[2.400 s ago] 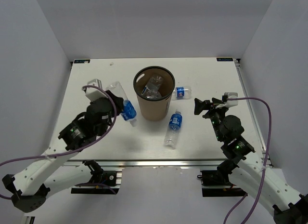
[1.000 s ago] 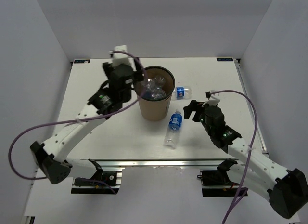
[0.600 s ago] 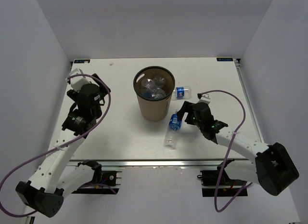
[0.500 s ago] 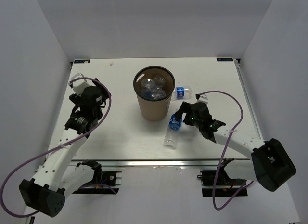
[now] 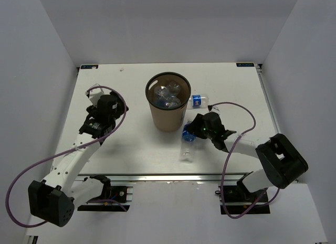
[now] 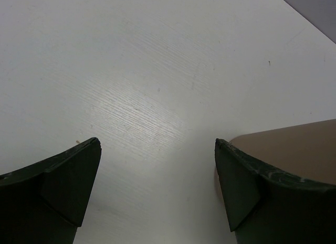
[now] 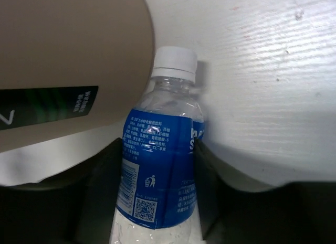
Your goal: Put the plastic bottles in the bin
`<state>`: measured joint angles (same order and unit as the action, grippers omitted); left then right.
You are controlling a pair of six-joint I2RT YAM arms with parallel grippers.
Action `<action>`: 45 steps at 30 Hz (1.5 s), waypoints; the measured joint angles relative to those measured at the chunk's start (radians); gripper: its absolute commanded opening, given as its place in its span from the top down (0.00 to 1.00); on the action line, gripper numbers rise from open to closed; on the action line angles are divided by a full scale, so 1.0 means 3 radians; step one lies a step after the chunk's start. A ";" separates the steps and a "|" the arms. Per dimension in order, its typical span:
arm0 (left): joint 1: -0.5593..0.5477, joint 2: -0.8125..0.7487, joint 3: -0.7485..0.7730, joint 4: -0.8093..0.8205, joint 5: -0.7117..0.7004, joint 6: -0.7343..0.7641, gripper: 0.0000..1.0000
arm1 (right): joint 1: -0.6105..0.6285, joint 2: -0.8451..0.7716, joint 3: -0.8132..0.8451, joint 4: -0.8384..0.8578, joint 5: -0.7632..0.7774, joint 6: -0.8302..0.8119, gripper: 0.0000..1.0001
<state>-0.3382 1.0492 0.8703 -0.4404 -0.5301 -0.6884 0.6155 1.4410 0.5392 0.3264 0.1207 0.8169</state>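
bin [image 5: 167, 120] blocks frame centre in top view. one bottle [image 5: 187, 148] lies at its lower right, cap close to the bin wall: tight gap there. second bottle [image 5: 199, 101] sits just right of the rim. table [image 5: 123, 149] left and lower left of bin is open.

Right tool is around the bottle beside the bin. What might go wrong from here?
1. The right tool straddles the bottle at its label, near the cap end, so the body may swing or slip when lifted.
2. The bottle lies close beside the bin; lifting could bump it.
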 measured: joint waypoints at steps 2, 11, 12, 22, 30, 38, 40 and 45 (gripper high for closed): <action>0.0009 -0.0009 0.0000 -0.0001 0.0001 -0.0004 0.02 | 0.0000 -0.0006 -0.0029 0.0092 -0.0028 0.0024 0.67; 0.0011 -0.0182 -0.0001 -0.0001 -0.0001 -0.0001 0.02 | 0.0004 -0.0935 -0.0150 -0.0092 0.0389 -0.0161 0.83; 0.0011 -0.0198 -0.0001 -0.0001 -0.0001 0.0000 0.02 | 0.0004 -0.1110 -0.0148 -0.0135 0.0490 -0.0224 0.83; 0.0029 -0.0181 -0.0031 0.0001 0.0001 0.0015 0.02 | 0.0004 -0.1478 0.1057 0.0215 0.1064 -0.1460 0.80; 0.0031 -0.0181 -0.0043 0.0001 0.0024 0.0034 0.02 | 0.0004 -0.0348 0.2303 0.1019 0.0512 -0.2319 0.79; 0.0033 -0.0173 -0.0043 0.0025 0.0038 0.0038 0.02 | 0.0053 0.0458 0.2206 0.1762 -0.0359 -0.2856 0.75; 0.0033 -0.0148 -0.0045 0.0025 0.0048 0.0038 0.02 | 0.0069 0.0571 0.2042 0.2007 -0.0515 -0.2939 0.73; 0.0033 -0.0078 -0.0045 0.0024 0.0067 0.0037 0.02 | 0.0078 0.0660 0.1550 0.2890 -0.0809 -0.3035 0.70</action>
<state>-0.3283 1.0260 0.8570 -0.4332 -0.5098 -0.6773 0.6388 1.6390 1.0042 1.1934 -0.1219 -0.0937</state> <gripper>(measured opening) 0.983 0.414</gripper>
